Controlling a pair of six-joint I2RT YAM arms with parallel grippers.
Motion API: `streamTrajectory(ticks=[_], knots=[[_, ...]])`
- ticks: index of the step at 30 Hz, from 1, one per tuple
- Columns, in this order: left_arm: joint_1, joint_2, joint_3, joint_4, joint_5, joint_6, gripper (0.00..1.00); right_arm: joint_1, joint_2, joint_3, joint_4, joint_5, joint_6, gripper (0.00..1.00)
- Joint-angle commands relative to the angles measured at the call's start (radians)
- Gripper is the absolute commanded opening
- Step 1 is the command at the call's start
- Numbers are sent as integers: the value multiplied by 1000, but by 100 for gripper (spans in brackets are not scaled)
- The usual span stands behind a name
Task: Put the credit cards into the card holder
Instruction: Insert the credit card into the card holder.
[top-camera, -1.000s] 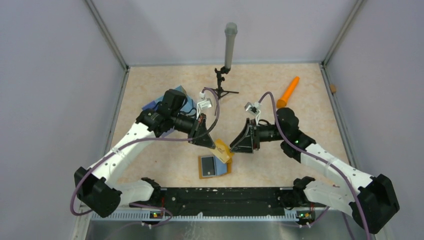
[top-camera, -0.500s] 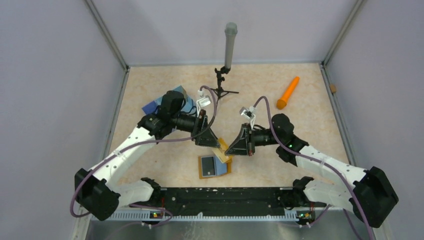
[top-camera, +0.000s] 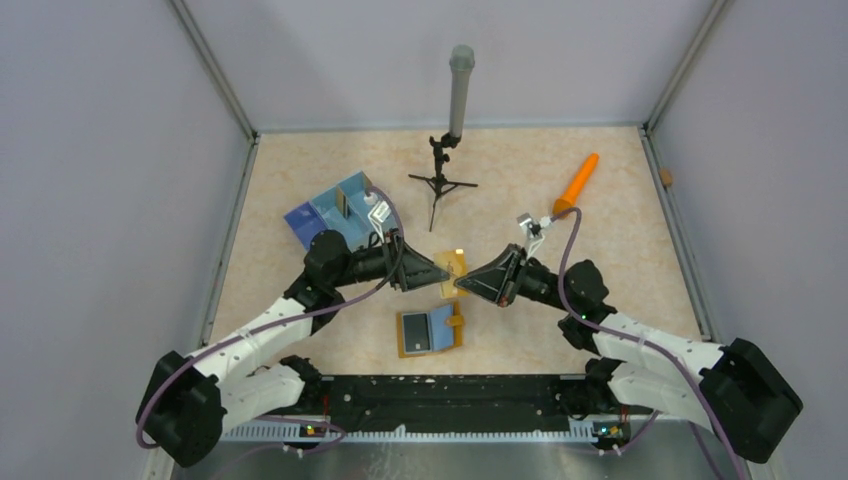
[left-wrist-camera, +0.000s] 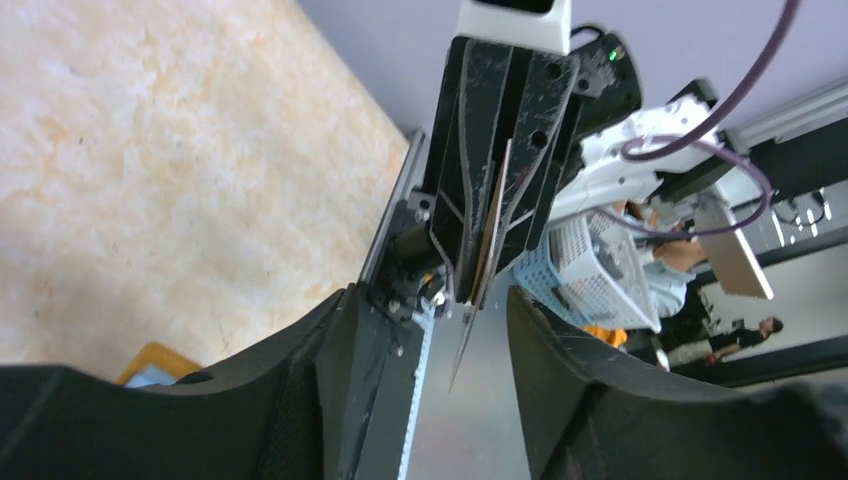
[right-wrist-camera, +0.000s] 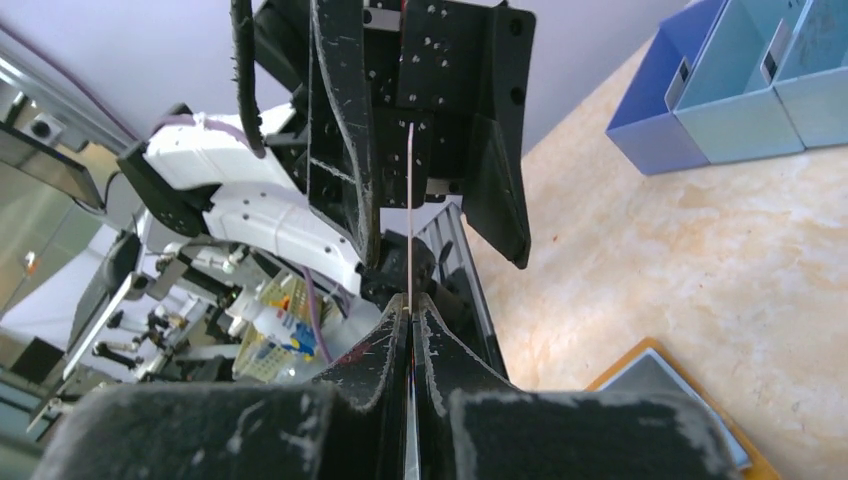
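A thin tan credit card (top-camera: 456, 261) hangs in the air between my two grippers, above the table. My right gripper (top-camera: 463, 283) is shut on it; the right wrist view shows the card (right-wrist-camera: 410, 225) edge-on, sticking out of the pressed-together fingers (right-wrist-camera: 385, 345). My left gripper (top-camera: 443, 268) faces the right one and is open. Its fingers (left-wrist-camera: 330, 400) stand on either side of the card's free edge (left-wrist-camera: 463, 345) without touching it. The card holder (top-camera: 430, 331), a mustard wallet with grey-blue pockets, lies open on the table just in front of both grippers.
A blue divided tray (top-camera: 335, 208) stands behind the left arm. An orange cone-shaped stick (top-camera: 577, 183) lies at the back right. A small black tripod (top-camera: 441, 183) holding a grey tube (top-camera: 460, 90) stands at the back middle. Grey walls enclose the table.
The card passed from my left gripper to my right: the left opened, the right shut on it. Both grippers moved back from the wallet and now point at each other.
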Motion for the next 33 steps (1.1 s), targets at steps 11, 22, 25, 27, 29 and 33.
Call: streamTrajectory(ticks=[11, 22, 25, 27, 29, 33], knots=[[-29, -37, -48, 272, -85, -157, 33, 14, -11, -15, 140, 92, 35, 0], [-40, -27, -65, 278, -42, -182, 0, 14, 50, 1, 117, 56, 38, 0], [-41, -47, -79, 214, -70, -158, 0, 14, 48, 15, 25, 57, 18, 11], [-40, -78, -75, 60, -131, -96, 0, 13, 31, 27, -116, 93, -5, 46], [-39, -110, -50, -180, -250, -14, 0, 22, -7, 37, -313, 165, -40, 66], [-39, -122, -47, -428, -396, 37, 0, 81, -80, 82, -750, 390, -94, 75]])
